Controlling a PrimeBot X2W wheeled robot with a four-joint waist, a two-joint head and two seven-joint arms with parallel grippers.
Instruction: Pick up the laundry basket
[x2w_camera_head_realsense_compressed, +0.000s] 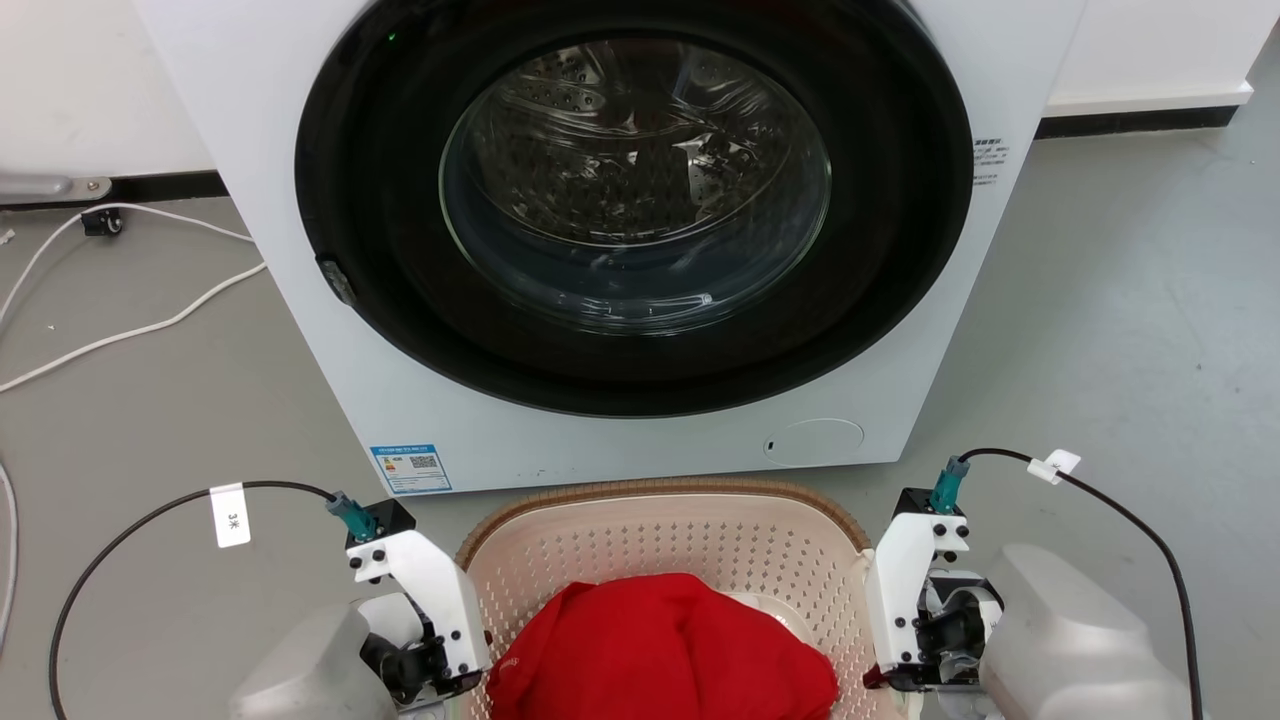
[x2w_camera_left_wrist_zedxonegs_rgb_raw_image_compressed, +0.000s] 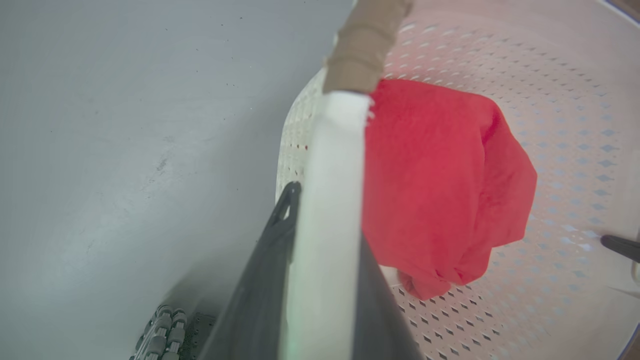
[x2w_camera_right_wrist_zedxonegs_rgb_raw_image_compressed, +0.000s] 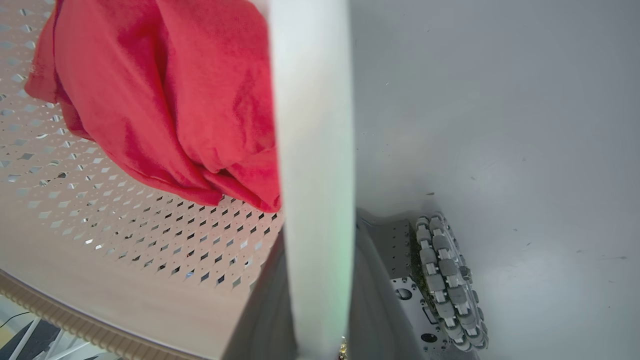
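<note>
The laundry basket (x2w_camera_head_realsense_compressed: 660, 535), cream and perforated with a brown woven-look rim, sits low in the head view just before the washer, with a red cloth (x2w_camera_head_realsense_compressed: 660, 650) bundled inside. My left gripper (x2w_camera_head_realsense_compressed: 440, 660) is at its left side and my right gripper (x2w_camera_head_realsense_compressed: 905, 650) at its right side. In the left wrist view my left gripper (x2w_camera_left_wrist_zedxonegs_rgb_raw_image_compressed: 325, 210) is shut on the white side handle (x2w_camera_left_wrist_zedxonegs_rgb_raw_image_compressed: 330, 200), dark fingers on either side. In the right wrist view my right gripper (x2w_camera_right_wrist_zedxonegs_rgb_raw_image_compressed: 317, 235) clamps the other white handle (x2w_camera_right_wrist_zedxonegs_rgb_raw_image_compressed: 312, 150). I cannot tell whether the basket touches the floor.
The white front-loading washer (x2w_camera_head_realsense_compressed: 900, 300) with its round door shut stands right behind the basket. White cables (x2w_camera_head_realsense_compressed: 130, 330) trail over the grey floor at the left. My base's roller wheel (x2w_camera_right_wrist_zedxonegs_rgb_raw_image_compressed: 445, 280) sits beside the basket. Bare grey floor (x2w_camera_head_realsense_compressed: 1120, 330) lies to the right.
</note>
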